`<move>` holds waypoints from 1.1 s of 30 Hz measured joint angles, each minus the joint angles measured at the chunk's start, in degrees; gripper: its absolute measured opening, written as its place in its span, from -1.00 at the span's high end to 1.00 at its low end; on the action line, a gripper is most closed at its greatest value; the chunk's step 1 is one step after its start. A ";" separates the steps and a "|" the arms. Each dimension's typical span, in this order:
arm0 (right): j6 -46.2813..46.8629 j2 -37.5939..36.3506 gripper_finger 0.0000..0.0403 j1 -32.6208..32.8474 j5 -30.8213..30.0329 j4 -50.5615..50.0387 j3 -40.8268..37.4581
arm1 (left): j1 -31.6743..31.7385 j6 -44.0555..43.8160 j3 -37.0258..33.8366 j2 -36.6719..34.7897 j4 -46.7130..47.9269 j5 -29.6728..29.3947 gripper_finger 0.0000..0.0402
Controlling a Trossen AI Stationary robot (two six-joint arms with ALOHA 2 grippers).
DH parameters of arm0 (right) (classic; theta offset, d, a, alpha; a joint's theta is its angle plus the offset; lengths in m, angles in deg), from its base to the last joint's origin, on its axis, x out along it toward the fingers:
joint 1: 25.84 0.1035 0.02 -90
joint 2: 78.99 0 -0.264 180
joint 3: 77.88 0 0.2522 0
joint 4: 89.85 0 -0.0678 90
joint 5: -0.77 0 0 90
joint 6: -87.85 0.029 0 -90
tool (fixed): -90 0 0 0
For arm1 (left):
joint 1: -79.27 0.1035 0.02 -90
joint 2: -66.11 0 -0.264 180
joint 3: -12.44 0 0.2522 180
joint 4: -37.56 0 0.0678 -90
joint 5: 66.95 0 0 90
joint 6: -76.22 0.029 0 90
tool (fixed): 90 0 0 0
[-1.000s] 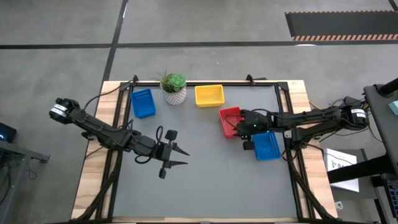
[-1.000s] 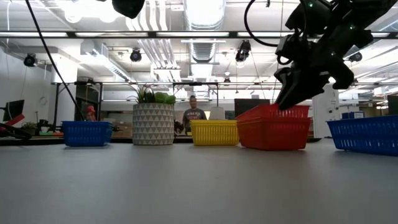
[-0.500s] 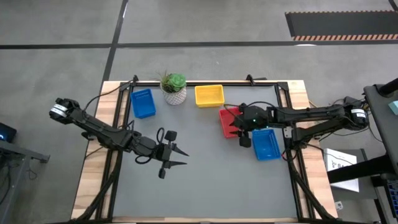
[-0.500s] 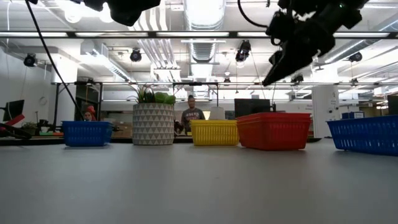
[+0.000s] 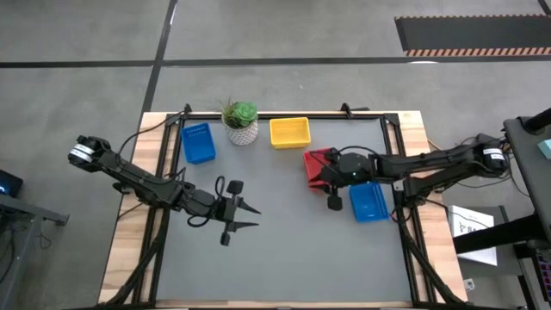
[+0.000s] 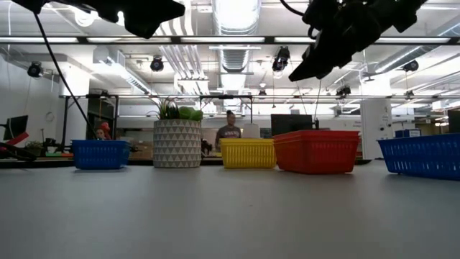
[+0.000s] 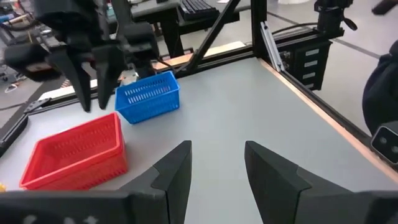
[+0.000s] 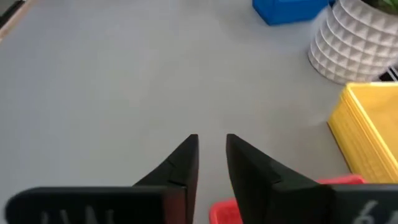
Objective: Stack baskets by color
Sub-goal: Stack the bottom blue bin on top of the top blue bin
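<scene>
A red basket (image 5: 318, 165) stands right of the table's middle, and its doubled rim (image 7: 74, 146) suggests nested baskets. A yellow basket (image 5: 289, 132) sits at the far edge. One blue basket (image 5: 198, 142) sits far left and another (image 5: 370, 201) near the right edge. My right gripper (image 8: 211, 143) hovers above the red basket, clear of it (image 6: 296, 74). It is open by a narrow gap, with nothing between the fingers. My left gripper (image 5: 248, 216) hangs open over the table's left middle (image 7: 217, 155), holding nothing.
A green plant in a white pot (image 5: 241, 121) stands between the far blue basket and the yellow basket. A black frame runs along the table's edges (image 5: 284, 114). Bare grey tabletop (image 5: 284, 250) fills the near half. A person shows far behind the table (image 6: 228, 133).
My right gripper has let go of the upper red basket's rim and risen clear above it, rolling a little. That basket, tilted a second ago, has dropped level onto the red one below.
</scene>
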 joint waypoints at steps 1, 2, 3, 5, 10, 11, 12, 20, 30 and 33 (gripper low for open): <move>-0.43 0.33 0.67 0.19 0.00 2.13 -1.02 | 0.00 0.00 -0.01 0.00 -0.15 -0.14 0.33; -0.69 0.49 0.70 0.28 0.00 4.08 -2.00 | 0.00 0.00 -0.04 0.00 -0.33 -0.16 0.33; -0.71 0.76 0.74 0.28 0.01 5.69 -3.01 | 0.00 0.00 -0.07 0.00 -0.35 -0.18 0.33; -0.71 1.22 0.80 0.27 -0.01 8.76 -4.88 | 0.00 -0.10 -0.07 0.00 -0.35 -0.19 0.33; -0.04 1.43 0.93 0.25 -0.04 12.52 -7.09 | 0.00 -0.13 -0.09 0.00 -0.78 -0.19 0.33; -0.01 1.38 0.94 0.28 -0.03 12.49 -7.17 | 0.00 -0.13 -0.09 0.00 -0.85 -0.19 0.33; -0.01 1.37 0.95 0.45 -0.02 12.48 -7.17 | 0.00 -0.13 -0.09 0.00 -0.83 -0.19 0.33; 1.57 0.44 0.96 0.76 -0.08 12.15 -6.19 | 0.04 -0.09 -0.13 0.00 -0.85 -0.60 0.33; 13.84 -2.32 0.96 9.43 -0.63 -12.61 5.62 | 0.04 0.06 -0.07 0.00 -1.31 -0.68 0.33; 19.66 -1.22 0.96 13.67 -2.54 -21.14 9.69 | 0.04 0.17 -0.07 0.00 -1.38 -0.69 0.33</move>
